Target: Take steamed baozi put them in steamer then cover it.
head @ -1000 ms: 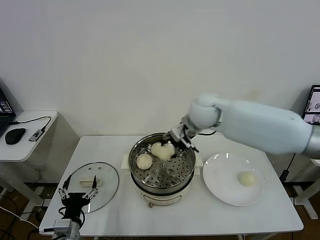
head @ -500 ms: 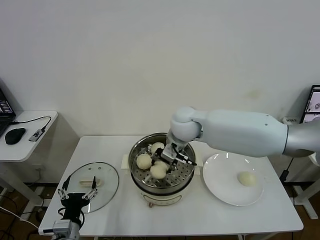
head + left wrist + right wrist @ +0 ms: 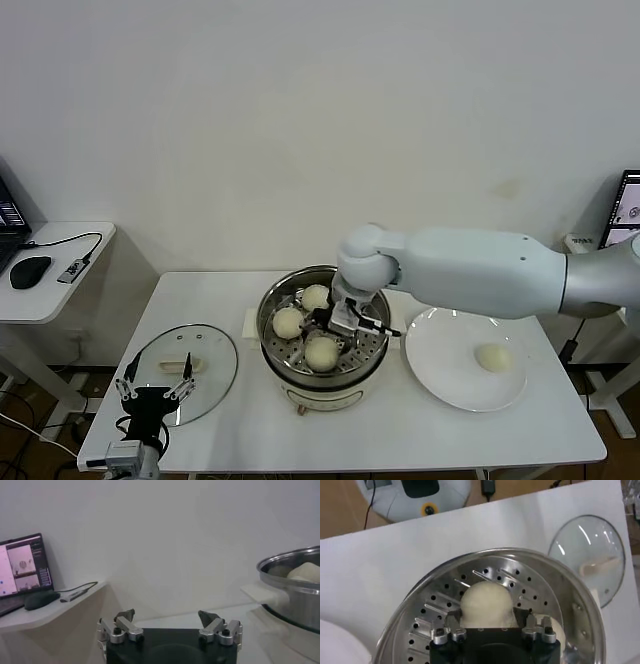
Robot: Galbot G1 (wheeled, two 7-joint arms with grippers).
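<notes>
— Where's the right gripper [image 3: 334,336]?
— Arm stretched across, wrist bent down, fingers [image 3: 451,621] spread apart.
— And the left gripper [image 3: 155,383]?
— Parked (near the bench's left edge), fingers wide.

the right arm [image 3: 490,270] is a fat, smooth shell of pale grey-white with a rounded ball-like joint. its tool [image 3: 335,325] is black with silver finger links and dark screws. the left tool [image 3: 155,392] looks the same: black block, silver links, dark tips.
</notes>
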